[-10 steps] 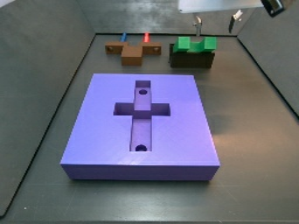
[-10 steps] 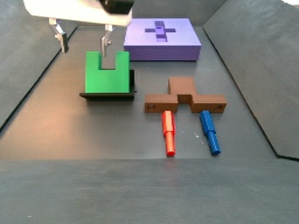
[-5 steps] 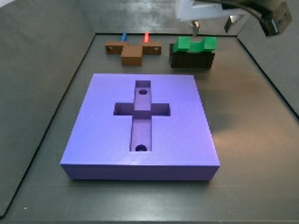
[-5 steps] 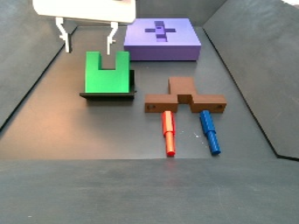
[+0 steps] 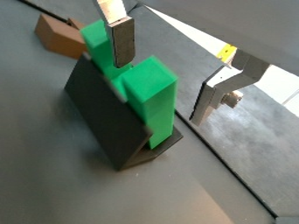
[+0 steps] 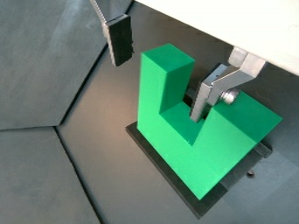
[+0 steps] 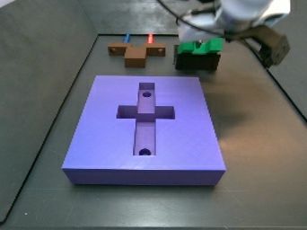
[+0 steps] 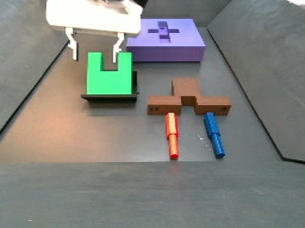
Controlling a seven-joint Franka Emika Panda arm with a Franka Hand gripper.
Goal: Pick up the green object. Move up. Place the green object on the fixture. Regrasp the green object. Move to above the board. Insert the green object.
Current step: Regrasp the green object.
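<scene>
Here we see the end effector [image 8: 96, 46] spread open above the green object [image 8: 110, 75], one finger [image 6: 218, 91] down in the block's notch, the other finger [image 6: 119, 38] outside its raised arm, neither visibly pressing it. The green object sits upright in the fixture [image 8: 107, 96] on the dark floor. Behind lies the board [image 7: 146, 126]; nearby rests a brown cross-shaped piece [image 8: 187, 100] with red and blue pegs.
</scene>
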